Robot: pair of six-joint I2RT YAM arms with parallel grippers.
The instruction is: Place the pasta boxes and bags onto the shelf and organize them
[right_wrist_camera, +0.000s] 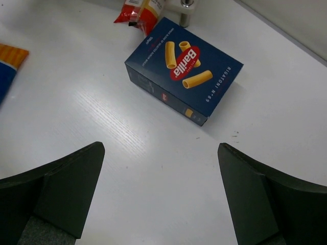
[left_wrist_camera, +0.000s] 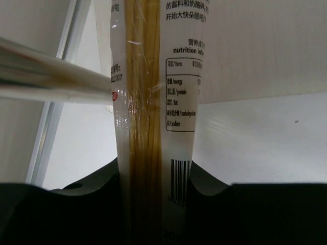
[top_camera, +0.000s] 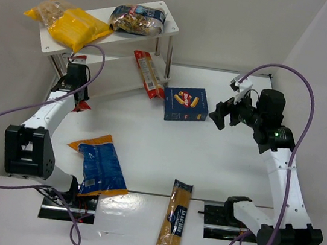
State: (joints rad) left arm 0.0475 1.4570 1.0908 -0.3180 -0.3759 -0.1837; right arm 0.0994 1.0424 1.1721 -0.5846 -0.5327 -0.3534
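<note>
My left gripper is shut on a long red-and-clear spaghetti packet beside the left end of the white shelf. In the left wrist view the packet stands upright between the dark jaws of that gripper. A yellow bag and a dark clear bag lie on the top tier. Another red packet leans on the lower tier. The dark blue box lies flat, with my right gripper open and empty just right of it.
A blue-orange bag lies on the table near the left arm's base, its corner showing at the left edge of the right wrist view. A dark spaghetti packet lies at the front centre. A silver shelf rail crosses close to the held packet.
</note>
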